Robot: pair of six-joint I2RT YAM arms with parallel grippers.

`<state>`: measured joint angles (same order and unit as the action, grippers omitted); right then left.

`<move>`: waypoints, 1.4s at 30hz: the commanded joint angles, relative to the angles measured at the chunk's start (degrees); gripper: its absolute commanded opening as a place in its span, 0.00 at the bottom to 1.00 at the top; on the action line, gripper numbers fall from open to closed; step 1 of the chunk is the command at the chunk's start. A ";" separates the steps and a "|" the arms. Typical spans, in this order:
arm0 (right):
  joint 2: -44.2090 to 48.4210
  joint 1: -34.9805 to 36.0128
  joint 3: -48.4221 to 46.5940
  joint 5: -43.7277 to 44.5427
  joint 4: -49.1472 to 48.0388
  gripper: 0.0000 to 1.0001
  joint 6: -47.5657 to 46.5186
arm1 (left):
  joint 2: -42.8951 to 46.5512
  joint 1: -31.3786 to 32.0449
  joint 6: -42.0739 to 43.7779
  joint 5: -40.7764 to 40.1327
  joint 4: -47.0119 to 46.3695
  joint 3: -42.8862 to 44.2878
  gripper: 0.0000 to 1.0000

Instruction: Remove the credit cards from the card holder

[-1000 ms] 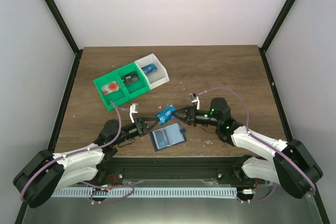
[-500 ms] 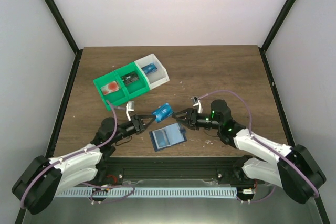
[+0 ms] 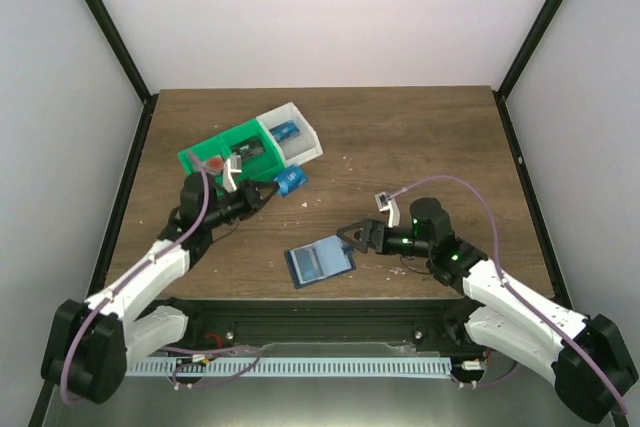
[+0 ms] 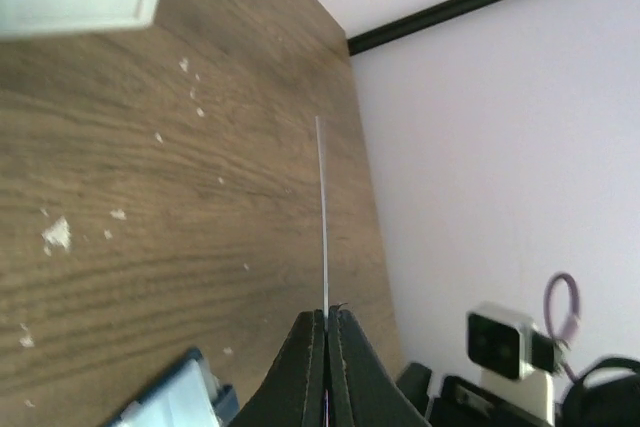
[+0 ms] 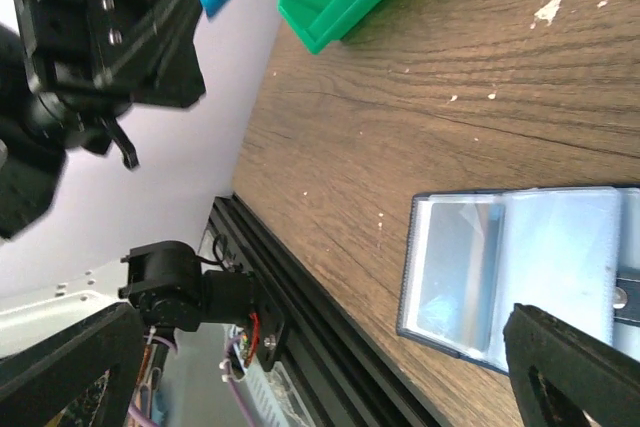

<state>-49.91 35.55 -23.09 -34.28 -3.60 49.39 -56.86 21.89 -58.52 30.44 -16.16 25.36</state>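
Your left gripper [image 3: 272, 187] was clamped on a blue card [image 3: 293, 181] just beside the trays [image 3: 240, 131]. Your right gripper [image 3: 351, 238] stood wide open beside the card holder [image 3: 320, 262], which lay unfolded on the table [image 3: 420, 137].

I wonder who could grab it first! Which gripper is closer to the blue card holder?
Right. The right gripper sits open just beside the card holder, at its right edge. The left gripper is far away, up by the green tray, pinching a blue card.
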 commanded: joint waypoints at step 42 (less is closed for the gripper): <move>5.15 0.07 -5.96 7.61 13.45 1.00 -9.13 | -62.40 -15.22 13.08 0.02 29.47 63.04 0.00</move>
<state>-45.74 35.55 -26.65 -27.49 9.04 40.53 -117.62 6.74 -44.27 32.34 12.16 85.67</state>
